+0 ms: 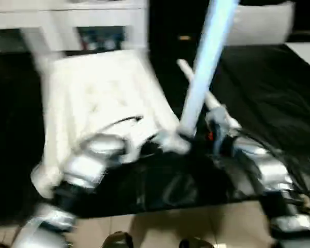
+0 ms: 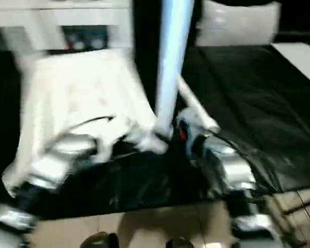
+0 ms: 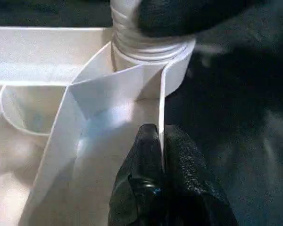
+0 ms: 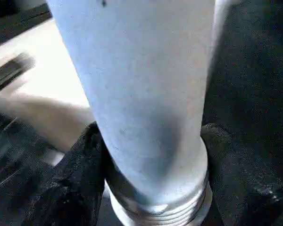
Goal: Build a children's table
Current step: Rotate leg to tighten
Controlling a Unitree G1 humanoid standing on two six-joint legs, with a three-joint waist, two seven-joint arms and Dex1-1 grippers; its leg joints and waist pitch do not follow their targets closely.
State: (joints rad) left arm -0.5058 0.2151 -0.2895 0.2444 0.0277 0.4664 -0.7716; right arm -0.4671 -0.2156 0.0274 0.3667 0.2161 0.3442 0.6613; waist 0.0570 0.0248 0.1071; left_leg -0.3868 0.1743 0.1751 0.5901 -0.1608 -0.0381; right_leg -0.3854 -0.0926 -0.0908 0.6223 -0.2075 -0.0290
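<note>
The white children's table top (image 1: 103,98) lies underside up on the black-covered work surface (image 1: 268,88). One white tube leg (image 1: 204,67) stands upright at the top's near right corner, its threaded end (image 3: 146,44) sitting in the round socket (image 3: 151,70). My right gripper (image 4: 151,141) is shut on this leg just above the thread, a black finger (image 4: 80,165) pressed on each side. My left gripper (image 3: 161,136) is shut on a thin upright rib of the underside (image 3: 160,94) close to that socket. A second leg (image 2: 196,111) lies on the black cover behind the upright one.
White furniture (image 1: 67,20) stands behind the table top, and a pale bulky object (image 1: 261,23) sits at the back right. The work surface's front edge runs just below my forearms, with tiled floor (image 1: 196,222) beyond it.
</note>
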